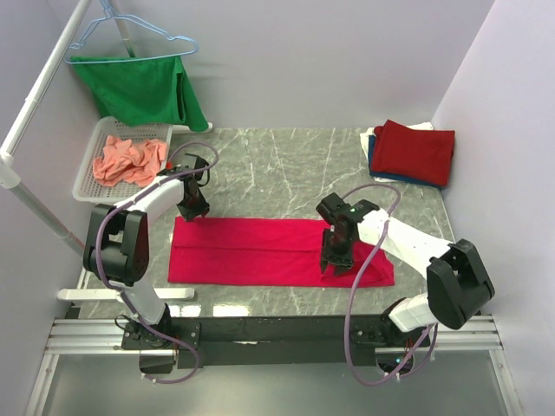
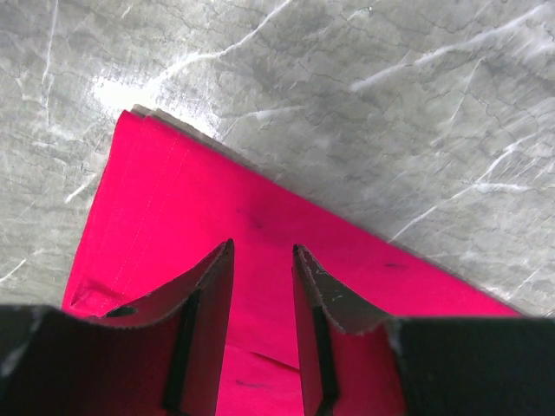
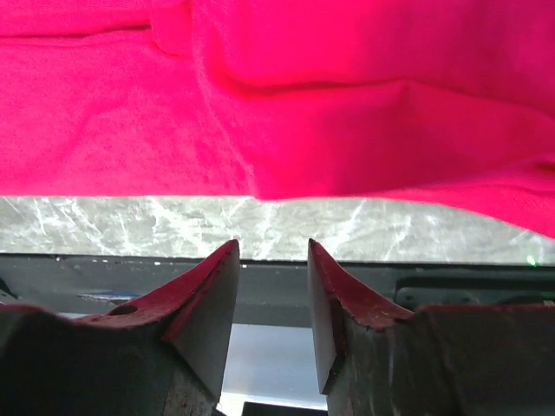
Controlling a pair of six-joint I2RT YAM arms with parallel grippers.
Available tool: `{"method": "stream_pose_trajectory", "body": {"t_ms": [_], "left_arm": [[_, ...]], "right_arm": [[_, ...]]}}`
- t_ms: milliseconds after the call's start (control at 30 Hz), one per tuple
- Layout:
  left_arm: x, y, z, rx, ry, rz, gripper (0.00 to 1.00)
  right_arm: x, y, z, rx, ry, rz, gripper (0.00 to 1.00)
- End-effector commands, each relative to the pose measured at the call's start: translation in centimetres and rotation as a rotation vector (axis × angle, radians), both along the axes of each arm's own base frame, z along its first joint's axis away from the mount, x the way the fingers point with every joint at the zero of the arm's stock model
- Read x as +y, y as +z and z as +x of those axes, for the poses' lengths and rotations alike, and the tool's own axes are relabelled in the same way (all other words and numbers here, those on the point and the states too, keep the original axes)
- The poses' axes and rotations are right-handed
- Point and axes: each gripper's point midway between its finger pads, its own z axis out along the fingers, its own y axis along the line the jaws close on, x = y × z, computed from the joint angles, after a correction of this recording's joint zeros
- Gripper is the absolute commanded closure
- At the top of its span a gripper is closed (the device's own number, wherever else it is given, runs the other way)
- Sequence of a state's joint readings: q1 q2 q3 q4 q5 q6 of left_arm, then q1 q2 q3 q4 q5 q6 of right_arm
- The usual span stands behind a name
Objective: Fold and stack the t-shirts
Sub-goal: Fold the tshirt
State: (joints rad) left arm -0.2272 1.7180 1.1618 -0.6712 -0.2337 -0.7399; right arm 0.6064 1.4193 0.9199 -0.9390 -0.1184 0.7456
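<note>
A bright pinkish-red t-shirt point(image 1: 260, 251) lies folded into a long strip across the marble table point(image 1: 286, 173). My left gripper point(image 1: 192, 208) hangs over its far left corner. In the left wrist view its fingers point(image 2: 308, 277) stand apart above the red cloth point(image 2: 173, 208), and the left gripper point(image 2: 262, 247) is open with nothing between them. My right gripper point(image 1: 336, 260) is over the strip's right part near its front edge. It is open too. In the right wrist view the right gripper point(image 3: 273, 244) has only table and rail in its gap, with the shirt point(image 3: 303, 104) beyond.
A folded dark red shirt point(image 1: 414, 152) tops a blue and a white one at the back right. A salmon-orange shirt point(image 1: 128, 160) is crumpled in a white basket point(image 1: 87, 186) at the back left. A green cloth point(image 1: 143, 87) hangs on a hanger above it.
</note>
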Motion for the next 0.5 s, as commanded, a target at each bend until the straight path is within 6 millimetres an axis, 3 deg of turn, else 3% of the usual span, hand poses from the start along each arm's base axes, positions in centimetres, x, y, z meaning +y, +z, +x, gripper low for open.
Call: {"method": "stream_pose_trajectory", "body": {"t_ms": [0, 200, 300, 467], "left_arm": [[-0.1, 1.2, 1.2, -0.041, -0.018, 0.012, 0.62], [-0.2, 1.5, 1.6, -0.045, -0.025, 0.012, 0.62], [-0.3, 1.7, 1.7, -0.052, -0.030, 0.010, 0.62], [-0.2, 2.0, 1.5, -0.053, -0.034, 0.012, 0.62]], "right_arm": [[-0.6, 2.8, 1.6, -0.095, -0.039, -0.045, 0.55], [-2.5, 3.9, 5.3, -0.179, -0.133, -0.136, 0.57], [-4.3, 2.2, 7.6, -0.154, -0.200, -0.171, 0.58], [-6.3, -0.2, 9.3, -0.114, -0.241, -0.189, 0.60]]}}
